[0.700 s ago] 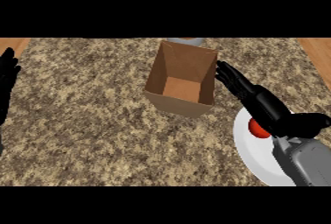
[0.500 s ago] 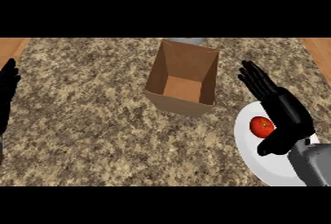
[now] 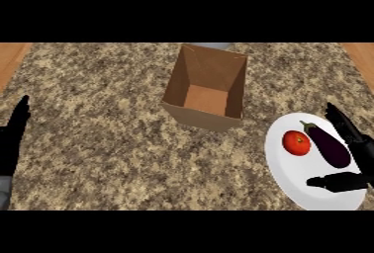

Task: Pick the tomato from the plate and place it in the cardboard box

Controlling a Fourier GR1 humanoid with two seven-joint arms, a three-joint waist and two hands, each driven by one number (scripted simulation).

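the small round red tomato (image 3: pixel 297 143) sits on the round white plate (image 3: pixel 306 174) over at the right, just beside a dark purple eggplant (image 3: pixel 330 146). the black right hand (image 3: pixel 340 182) hangs over the plate's right side, fingers straight and thumb spread apart from them, holding nothing. the open brown cardboard box (image 3: pixel 207 91) stands near the plate on the speckled stone counter (image 3: pixel 102 123). the black left hand (image 3: pixel 13 136) rests open at the left edge.

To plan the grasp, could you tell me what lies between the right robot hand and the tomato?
In the head view, an eggplant lies on the plate between the tomato and the right robot hand.
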